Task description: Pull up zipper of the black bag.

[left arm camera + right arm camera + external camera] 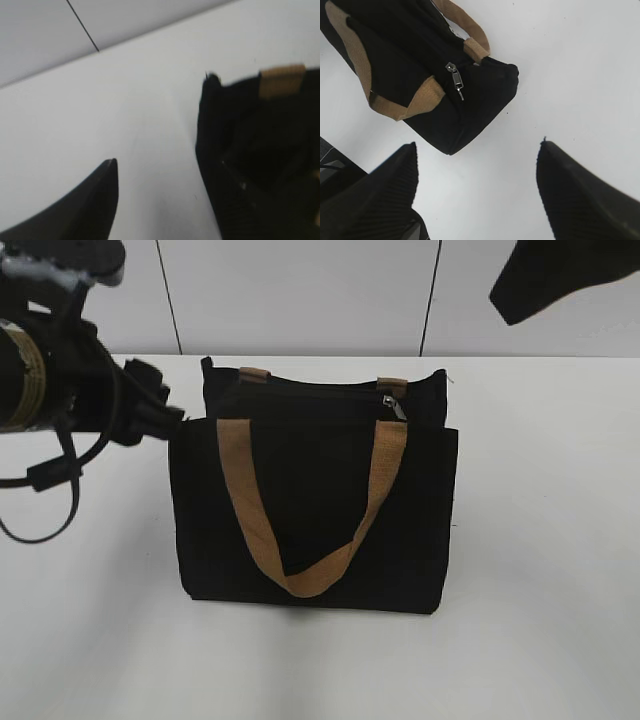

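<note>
The black bag (pixel 310 500) stands upright in the middle of the white table, with tan handles. Its zipper runs along the top edge, and the silvery pull tab (pixel 392 406) hangs at the right end. My left gripper (pixel 150 408) is open and empty beside the bag's top left corner. In the left wrist view (pixel 165 200) one finger shows at lower left and the bag (pixel 250 150) fills the right. My right gripper (pixel 545 285) hovers high at the upper right. It is open and empty (pixel 478 145), with the bag (pixel 405 55) and pull tab (pixel 455 80) below it.
The white table (pixel 540 540) extends around the bag on all sides. A panelled white wall (pixel 300 290) stands behind it. The left arm's black cable (pixel 40 525) loops down over the table at the left edge.
</note>
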Controlling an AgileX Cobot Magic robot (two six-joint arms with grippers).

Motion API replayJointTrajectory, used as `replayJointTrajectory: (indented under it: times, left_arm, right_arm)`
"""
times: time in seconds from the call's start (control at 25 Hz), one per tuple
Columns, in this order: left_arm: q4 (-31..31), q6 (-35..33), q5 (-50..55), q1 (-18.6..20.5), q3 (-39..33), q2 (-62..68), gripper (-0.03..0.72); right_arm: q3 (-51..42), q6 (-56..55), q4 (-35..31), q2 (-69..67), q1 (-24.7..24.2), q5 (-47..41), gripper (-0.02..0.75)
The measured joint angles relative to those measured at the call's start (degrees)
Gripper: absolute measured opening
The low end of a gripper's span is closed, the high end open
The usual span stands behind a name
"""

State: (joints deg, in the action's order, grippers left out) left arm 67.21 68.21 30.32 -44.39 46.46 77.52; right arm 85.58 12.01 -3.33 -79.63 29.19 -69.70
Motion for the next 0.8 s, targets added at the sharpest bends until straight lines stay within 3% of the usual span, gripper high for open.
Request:
replayJointTrajectory:
  times: [0.16, 0.32, 0.4, 0.56, 0.8]
  left_arm:
    - [-25.9, -22.3, 3.0, -1.2, 0.1, -4.1, 0.451]
    - [-46.0, -40.7, 9.3, -1.3, 0.2, -13.2, 0.451]
    - [-52.9, -48.3, 14.6, -1.4, 0.2, -17.2, 0.457]
    - [-61.6, -58.8, 26.7, -1.4, 0.2, -25.6, 0.490]
    - [-64.9, -60.8, 29.3, -1.4, -7.1, -37.8, 0.501]
  right_arm:
    - [-6.3, 0.1, -0.1, 4.4, 0.0, 0.0, 0.557]
    - [-16.3, 0.1, -0.1, 12.1, 0.0, 0.0, 0.557]
    - [-21.0, 0.1, -0.1, 17.3, 0.0, 0.0, 0.557]
    - [-31.5, 0.1, -0.3, 27.9, 0.0, 0.0, 0.557]
    - [-46.5, 0.2, -1.3, 45.8, 0.0, -0.2, 0.557]
